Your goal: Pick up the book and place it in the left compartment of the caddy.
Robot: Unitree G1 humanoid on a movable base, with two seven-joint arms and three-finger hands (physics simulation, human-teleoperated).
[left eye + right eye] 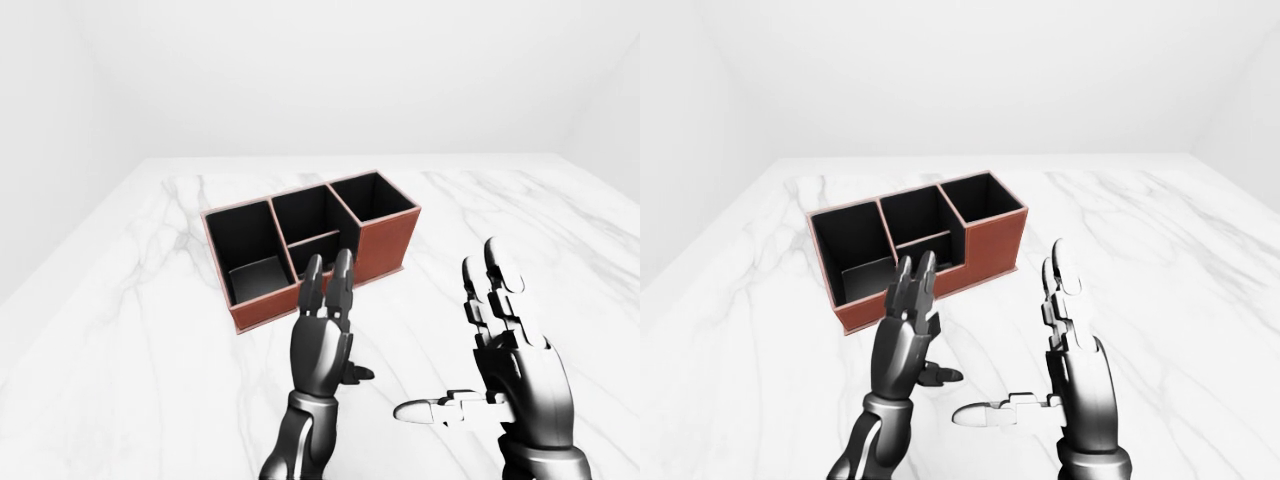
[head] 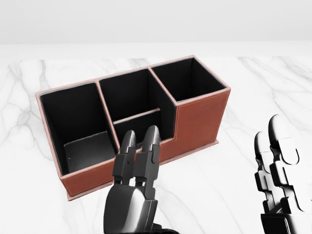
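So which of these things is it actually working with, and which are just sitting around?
Part of the job:
- caddy, all compartments look empty
- left compartment, the book's destination
- left hand, open, empty
- right hand, open, empty
- the book: mostly hidden behind the left hand

Just there:
- marble table; nothing else lies on it

Caddy (image 2: 200, 122): reddish-brown box with pale edging and black interior, standing upright on the white marble table (image 2: 273, 87), set at a slant in the head view.
Left compartment (image 2: 78, 126): open top, a dark flat panel resting low inside.
Middle section (image 2: 134, 105): split by a cross divider into two cells, the nearer wall lower.
Right compartment (image 2: 187, 78): open top, tall walls.
Book: mostly hidden behind the left hand, a dark edge showing.
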